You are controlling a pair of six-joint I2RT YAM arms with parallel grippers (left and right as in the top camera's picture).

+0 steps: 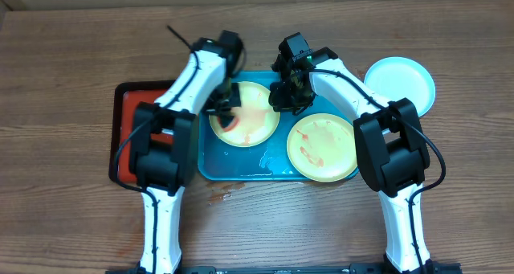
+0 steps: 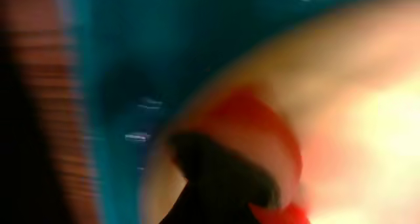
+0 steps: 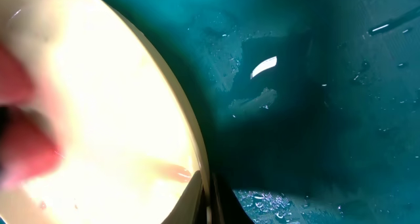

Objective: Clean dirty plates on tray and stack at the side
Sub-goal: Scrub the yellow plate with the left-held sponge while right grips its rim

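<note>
Nearest, a smeared yellow-green plate (image 1: 323,148) lay at the right end of the tray (image 1: 241,168). Beyond it both arms reached forward and bent down over the second yellow-green plate (image 1: 255,117), with the left gripper (image 1: 227,107) over its left side and the right gripper (image 1: 287,96) at its right rim; I could not tell either's finger state. The white plate (image 1: 399,83) sat on the table (image 1: 80,49), right of the tray.

Blur smears the left wrist view: the plate (image 2: 367,99) and the tray (image 2: 125,46) are mere colour patches, and the red blob (image 2: 262,138) above a dark shape (image 2: 223,178) cannot be identified. Overhead, the arms (image 1: 189,81) hide the fingertips of the left claw (image 1: 227,107) and the right claw (image 1: 287,97), so their grip is unreadable.
</note>
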